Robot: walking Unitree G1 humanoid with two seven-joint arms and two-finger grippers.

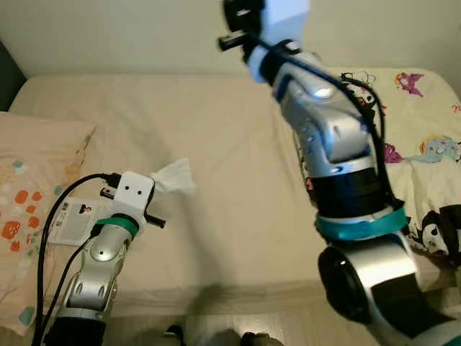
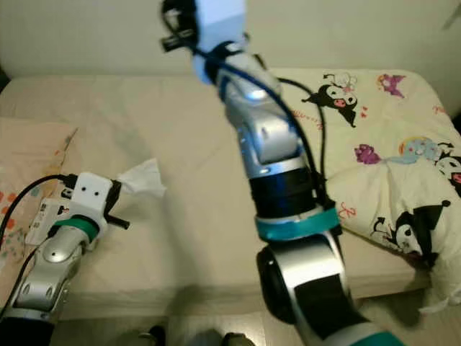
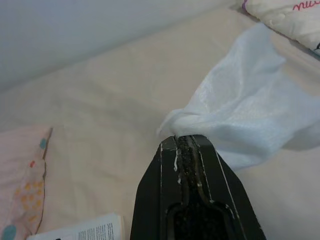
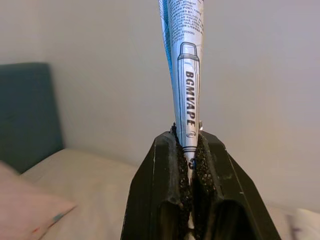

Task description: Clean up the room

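I see the left gripper [image 1: 160, 189] low over the bed [image 1: 216, 130], with a white tissue [image 1: 175, 177] at its tip. My right arm [image 1: 338, 166] rises high. A leaflet [image 1: 72, 220] lies on the bed by the pillow [image 1: 36, 180].

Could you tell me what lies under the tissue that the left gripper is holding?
Under the tissue, pinched in the left gripper, is bare cream bedsheet; the patch it covers is hidden.

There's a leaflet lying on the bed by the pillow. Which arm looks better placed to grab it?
Left, probably: the left gripper hangs low beside the leaflet, though it is shut on a tissue. The right gripper is raised high, pinching a folded paper.
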